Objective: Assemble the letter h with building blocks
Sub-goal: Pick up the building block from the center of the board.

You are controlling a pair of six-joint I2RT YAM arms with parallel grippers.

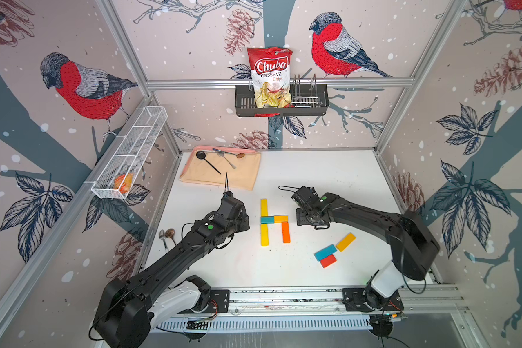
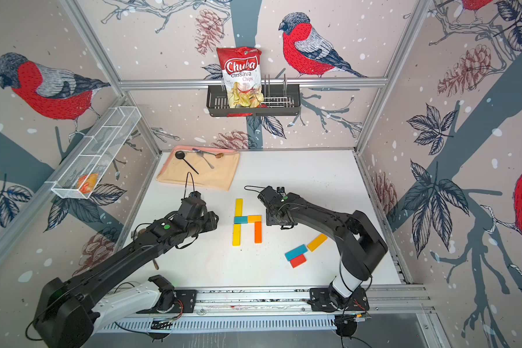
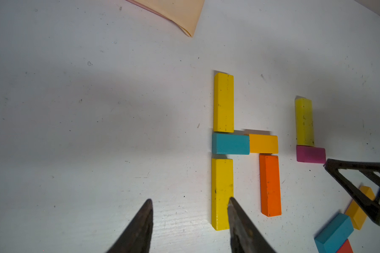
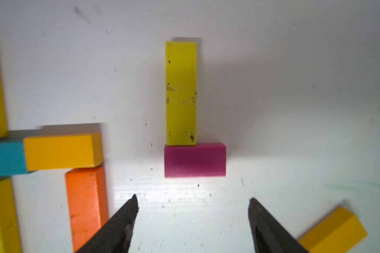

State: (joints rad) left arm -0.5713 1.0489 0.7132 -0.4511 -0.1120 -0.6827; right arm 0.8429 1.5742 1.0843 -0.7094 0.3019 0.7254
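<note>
In both top views, building blocks lie flat in an h shape: a yellow plank, a teal one and an amber one across, a second yellow and an orange leg. My left gripper hovers open and empty beside the lower yellow plank. My right gripper is open and empty, just short of a magenta block that butts against a yellow-green plank. Both lie to the right of the h, hidden under that wrist in the top views.
Loose amber, teal and red blocks lie at the front right. A beige cloth with spoons is at the back left. A fork and spoon lie by the left edge. A black rack holds a chips bag.
</note>
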